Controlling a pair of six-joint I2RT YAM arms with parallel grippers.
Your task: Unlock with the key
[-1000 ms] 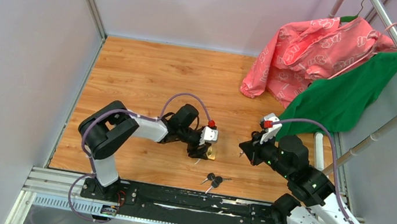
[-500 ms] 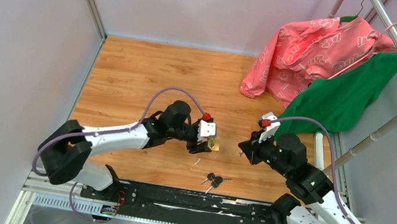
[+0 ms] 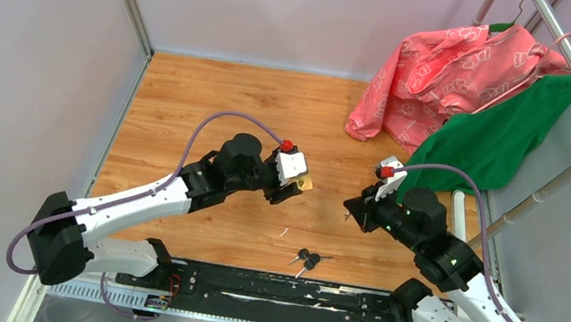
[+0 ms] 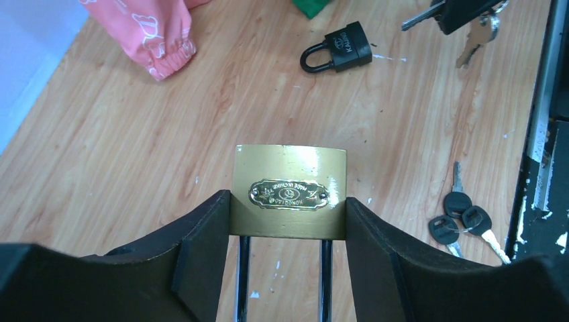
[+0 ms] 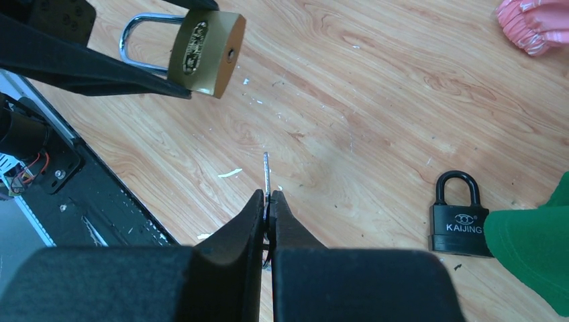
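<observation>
The left fingers [image 4: 209, 225] stand partway open and clamp the brass padlock [image 4: 290, 168] by the two sides of its body, one finger on each, with the small nameplate facing the wrist camera and the steel shackle running back between the fingers. The padlock hangs clear of the surface [image 3: 187, 114], above its middle and somewhat nearer the near edge. From the right wrist, its bottom face with the round keyhole [image 5: 230, 51] is turned toward the right arm. The right fingers [image 5: 258, 208] are closed tight on a key [image 5: 267, 171], whose thin blade sticks straight out past their tips; other keys dangle beneath them in the left wrist view. The key tip is well apart from the brass padlock, with bare wood between them. A black padlock [image 5: 459, 218] lies flat toward the right edge, just beside a green cloth [image 3: 496, 136]. A key bunch [image 3: 306, 258] lies near the middle of the near edge. A pink garment [image 3: 455, 71] hangs from the rack at the far right corner.
</observation>
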